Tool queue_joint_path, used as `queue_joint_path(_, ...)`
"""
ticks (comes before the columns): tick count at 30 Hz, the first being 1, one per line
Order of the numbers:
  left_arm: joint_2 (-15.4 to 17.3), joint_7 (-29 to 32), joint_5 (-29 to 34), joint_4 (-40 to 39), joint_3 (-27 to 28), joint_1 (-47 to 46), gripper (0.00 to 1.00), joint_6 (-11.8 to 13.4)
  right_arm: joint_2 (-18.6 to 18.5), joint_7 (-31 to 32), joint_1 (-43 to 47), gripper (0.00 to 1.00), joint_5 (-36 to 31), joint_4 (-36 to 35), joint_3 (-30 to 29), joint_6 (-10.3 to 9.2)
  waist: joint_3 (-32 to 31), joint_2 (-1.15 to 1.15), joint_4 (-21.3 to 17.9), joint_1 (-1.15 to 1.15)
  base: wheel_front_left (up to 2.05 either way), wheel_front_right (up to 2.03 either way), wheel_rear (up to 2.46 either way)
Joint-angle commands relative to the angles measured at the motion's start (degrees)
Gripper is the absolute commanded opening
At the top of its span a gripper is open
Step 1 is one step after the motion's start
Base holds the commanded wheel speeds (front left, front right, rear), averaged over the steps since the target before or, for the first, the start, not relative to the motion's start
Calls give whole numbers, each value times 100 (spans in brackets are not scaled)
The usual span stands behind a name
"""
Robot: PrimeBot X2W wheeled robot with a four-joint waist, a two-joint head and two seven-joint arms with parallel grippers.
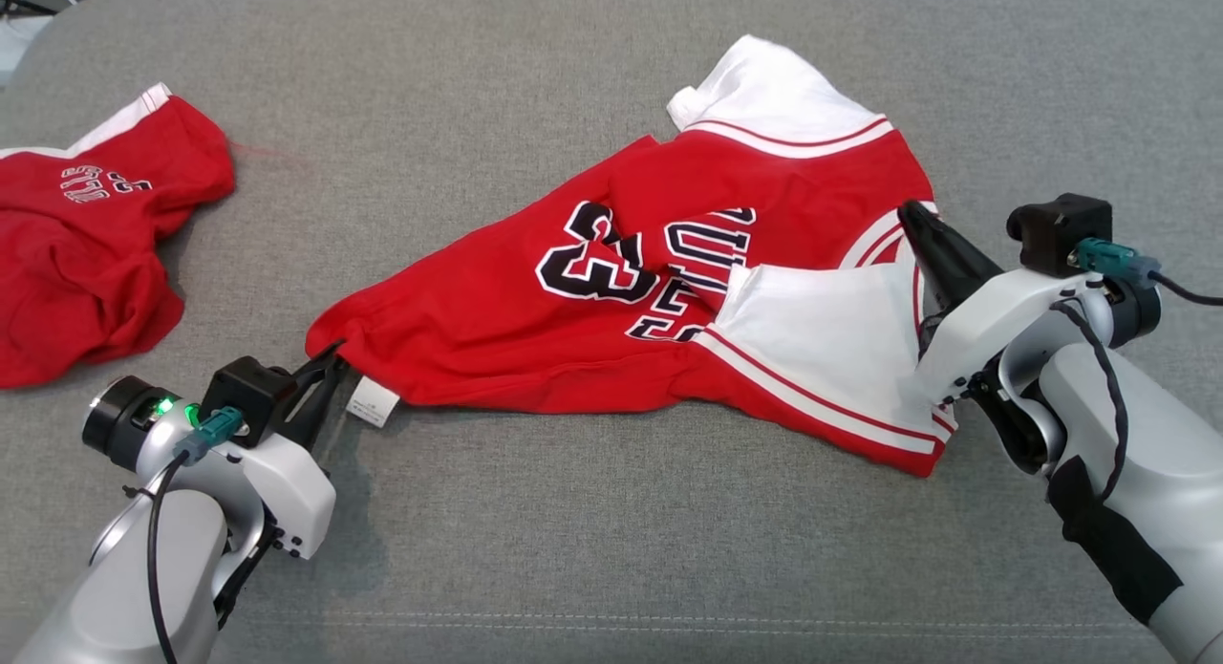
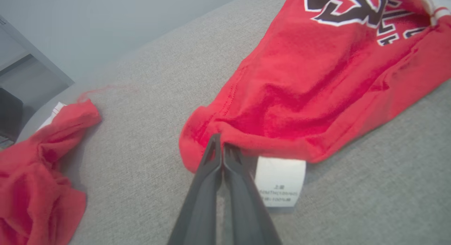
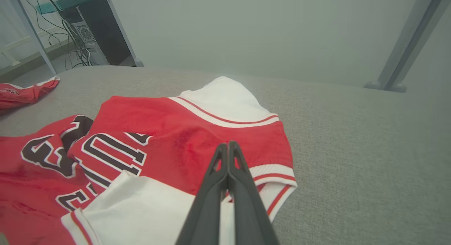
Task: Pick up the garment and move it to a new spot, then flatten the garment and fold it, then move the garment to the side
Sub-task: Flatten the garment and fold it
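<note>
Here's the red jersey (image 1: 611, 301), number 33 on it, lying crumpled across the middle of the grey cushion (image 1: 478, 119), hem trailing toward 8 o'clock and white sleeves out at 1 and 4 o'clock. The left gripper (image 1: 332, 355) sits down at 8 o'clock with its fingers pressed together on the hem corner, red cloth puckering at the tips, just beside the white label (image 1: 373, 401). Over at 3 o'clock the right gripper (image 1: 910, 213) has its fingers squeezed flat together at the shoulder, by the striped trim. Whether any cloth is caught between them I cannot tell.

This thing looks light, soft and floppy, so it should sag and fold on itself wherever it isn't held. Nothing fragile here, and knit cloth shouldn't slip much from a firm pinch. Best holds, I'd say, are the stitched edges: hem corner on one side, shoulder seam or trim on the other, so a gentle stretch between the 2 spreads it flat. Another red shirt (image 1: 76, 253) lies heaped at 9 o'clock, well apart
</note>
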Motion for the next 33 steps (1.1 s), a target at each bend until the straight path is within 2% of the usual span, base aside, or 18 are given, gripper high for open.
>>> queue_joint_path(1,325,-29,-22,-125,289,-113,0,-14,-53,-82,88,0,-97,-204,-48,7,-100,0,-4,0,0,0,0)
queue_joint_path(8,494,-29,-54,-217,346,-206,0,-32,-138,-54,120,0,-143,-232,-117,7,-347,0,0,0,0,0,0)
queue_joint_path(9,490,-29,-68,-216,345,-194,0,-33,-112,11,170,21,-119,-173,-68,7,-363,0,1,0,0,0,0)
queue_joint_path(10,475,-29,-90,-218,351,-174,0,-34,-81,71,229,50,-87,-119,-18,7,-371,0,3,0,0,0,0)
queue_joint_path(11,460,-29,-102,-222,351,-150,0,-35,-49,106,291,100,-50,-73,24,7,-369,0,7,0,0,0,0)
queue_joint_path(20,360,-29,-160,-200,264,-93,0,-42,151,212,651,100,212,339,286,7,-259,0,76,0,0,0,0)
queue_joint_path(33,328,-29,-179,-210,161,-195,0,-46,335,-17,331,100,436,914,161,7,-80,0,221,0,0,0,0)
